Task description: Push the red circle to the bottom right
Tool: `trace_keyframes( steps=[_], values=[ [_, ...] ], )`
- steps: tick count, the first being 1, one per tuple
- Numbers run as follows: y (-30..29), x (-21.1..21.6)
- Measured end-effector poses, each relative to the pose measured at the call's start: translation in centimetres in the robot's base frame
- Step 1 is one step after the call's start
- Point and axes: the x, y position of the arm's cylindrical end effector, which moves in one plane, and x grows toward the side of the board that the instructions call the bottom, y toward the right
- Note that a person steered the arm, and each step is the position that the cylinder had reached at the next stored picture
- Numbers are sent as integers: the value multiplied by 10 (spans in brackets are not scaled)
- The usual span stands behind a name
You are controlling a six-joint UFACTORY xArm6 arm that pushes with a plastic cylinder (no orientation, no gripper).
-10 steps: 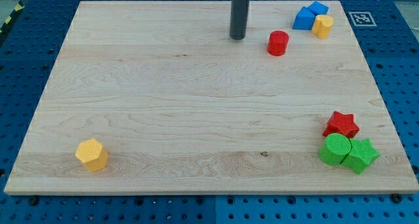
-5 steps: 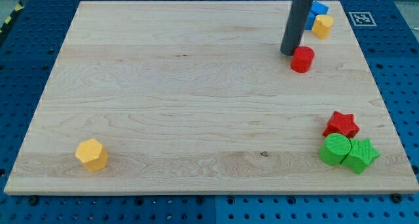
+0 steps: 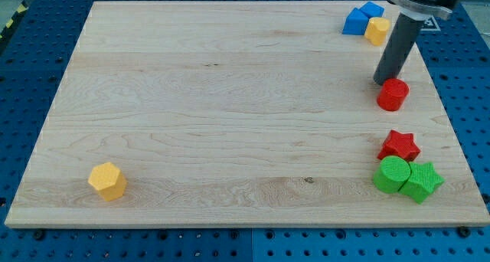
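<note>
The red circle sits near the board's right edge, about midway down. My tip touches its upper left side, with the dark rod rising toward the view's top right. Below the circle lie a red star, a green circle and a green star, clustered at the bottom right.
Two blue blocks and a yellow block sit at the view's top right. A yellow hexagon lies at the bottom left. The wooden board rests on a blue pegboard table.
My tip has swept right and downward, pushing the red circle from the top middle-right toward the right edge, closer to the red star.
</note>
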Motion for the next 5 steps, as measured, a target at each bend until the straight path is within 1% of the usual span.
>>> trace_keyframes(
  steps=[3,5],
  values=[
    [2,51],
    [20,99]
  ],
)
